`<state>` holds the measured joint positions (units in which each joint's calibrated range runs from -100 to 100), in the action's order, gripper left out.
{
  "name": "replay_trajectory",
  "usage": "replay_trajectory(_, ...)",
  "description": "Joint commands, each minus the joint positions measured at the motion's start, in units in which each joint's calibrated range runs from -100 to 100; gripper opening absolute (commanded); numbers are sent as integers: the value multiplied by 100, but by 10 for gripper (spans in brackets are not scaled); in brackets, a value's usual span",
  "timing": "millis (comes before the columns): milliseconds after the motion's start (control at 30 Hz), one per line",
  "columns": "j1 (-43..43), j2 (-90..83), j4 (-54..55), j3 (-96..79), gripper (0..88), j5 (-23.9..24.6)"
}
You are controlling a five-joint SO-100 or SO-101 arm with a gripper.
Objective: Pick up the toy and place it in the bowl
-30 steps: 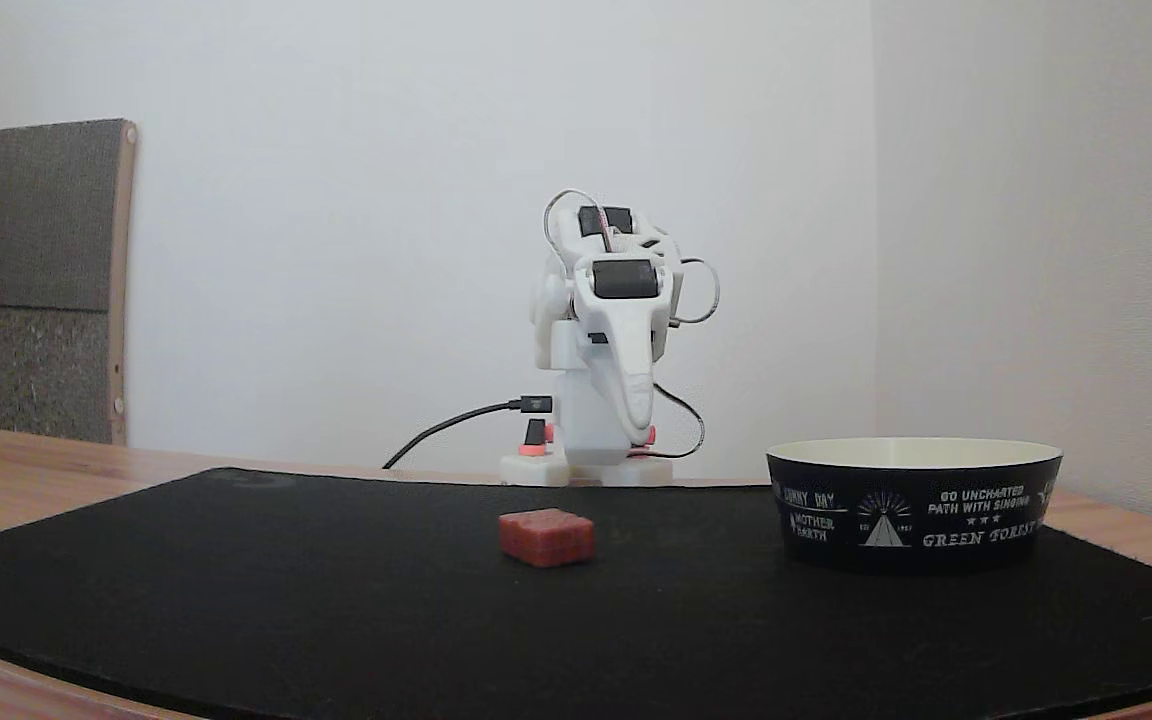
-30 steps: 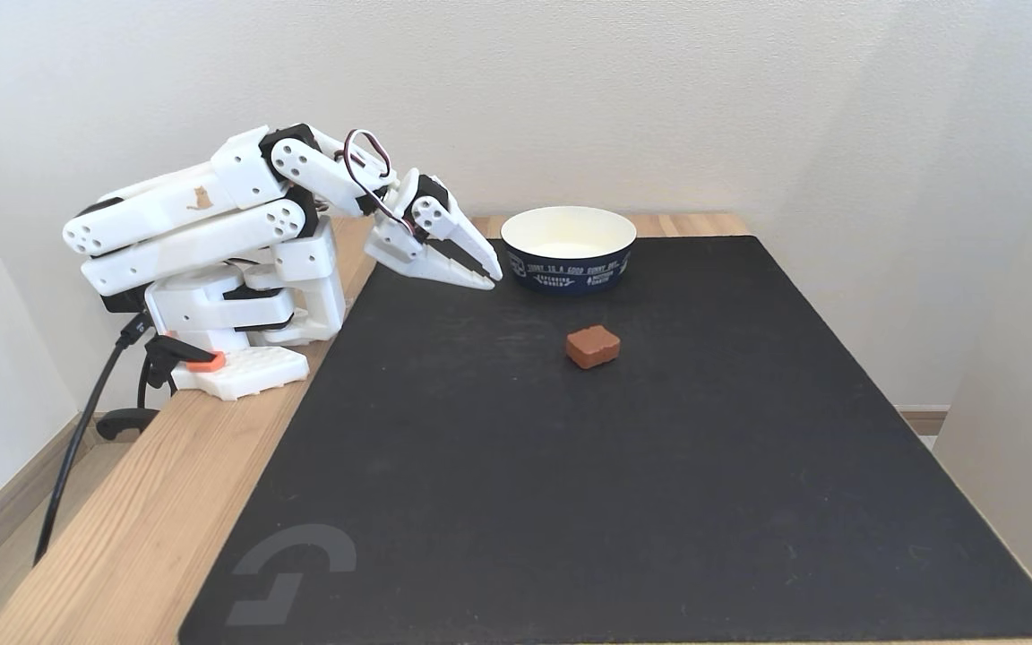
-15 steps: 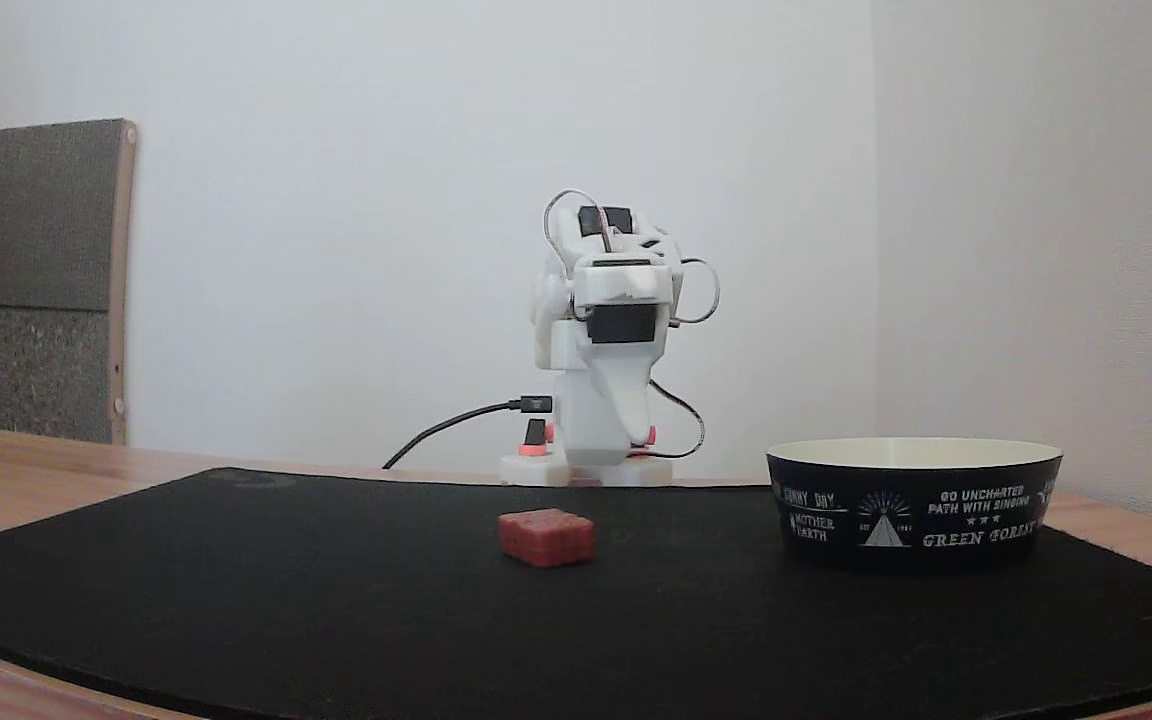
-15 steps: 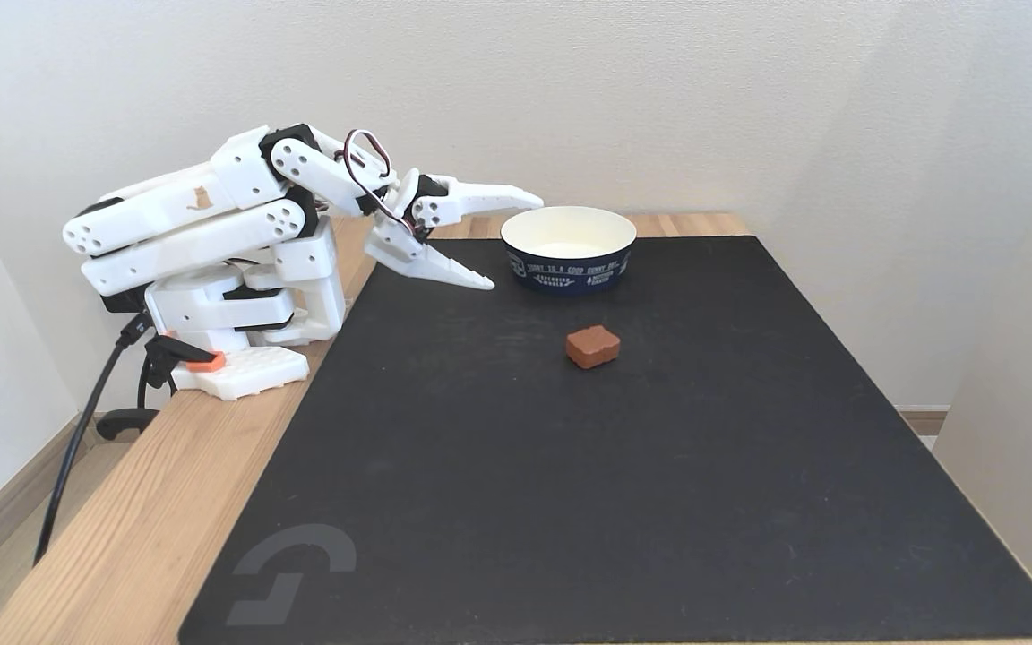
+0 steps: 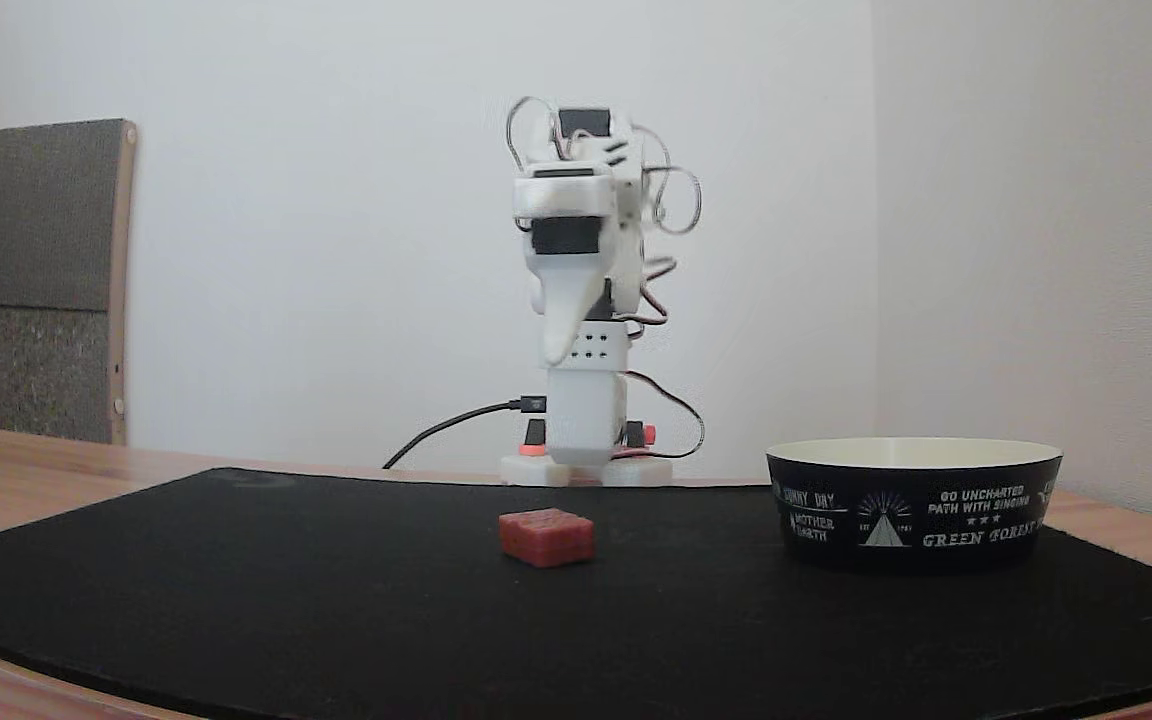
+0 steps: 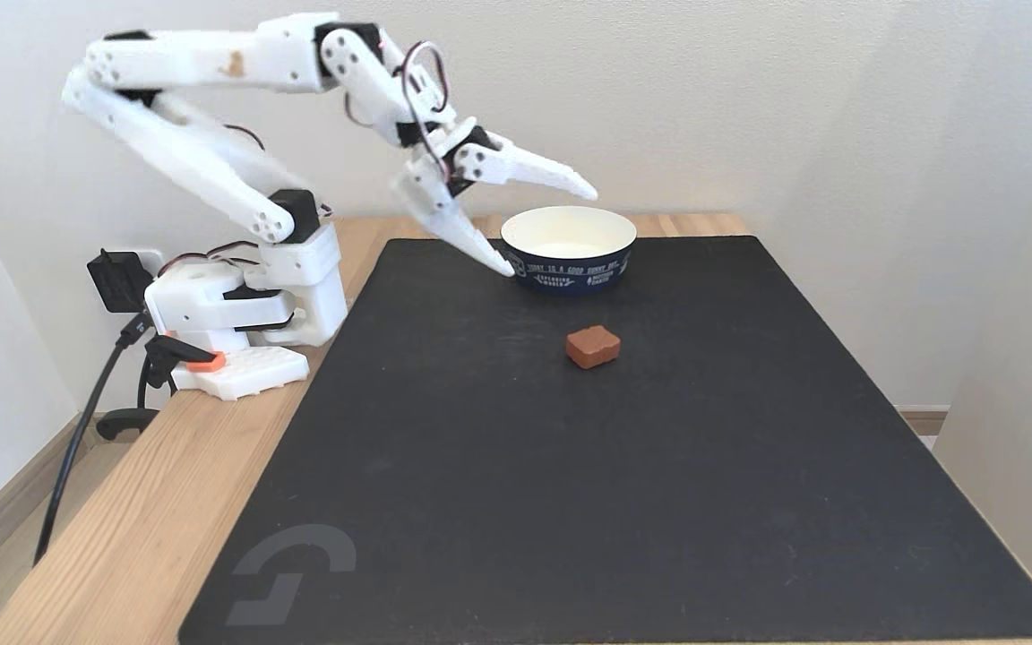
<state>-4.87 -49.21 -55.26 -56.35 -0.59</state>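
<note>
the toy (image 6: 593, 346) sits mid-mat (image 6: 623, 502), looks light, stiff and bumpy; pinch its flat sides. the gripper (image 6: 552, 228) hangs wide open, empty, near the bowl (image 6: 568, 235).

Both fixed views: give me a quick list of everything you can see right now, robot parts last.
toy: one, red, on the black mat, apart from the bowl.
bowl: one, black outside with white print, cream inside, on the mat's far part.
mat: one, black, covering most of the table.
table: one, light wood, under the mat.
board: one, grey with wood edge, leaning at the wall.
cable: one, black, running down from the arm's base.
arm: one, white, raised over the mat's edge.
gripper: one, white, open wide, in the air beside the bowl.
</note>
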Motion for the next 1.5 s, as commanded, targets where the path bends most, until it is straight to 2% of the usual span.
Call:
replay_trajectory(0,-69,2482,-808,2629,428,-1230)
replay_trajectory(133,-53,3841,-1782,4017,428,-1747)
replay_trajectory(233,-61,4558,-2061,4450,428,-1908)
replay_trajectory(400,-186,5450,-2239,4838,428,-2216)
replay_trajectory(633,-379,5850,-2146,5234,427,-2582)
replay_trajectory(933,-446,6576,-1502,5703,427,-2540)
replay_trajectory(1367,-387,7234,-1257,5721,426,-2519)
replay_trajectory(1467,-379,7268,-1248,5721,346,-2519)
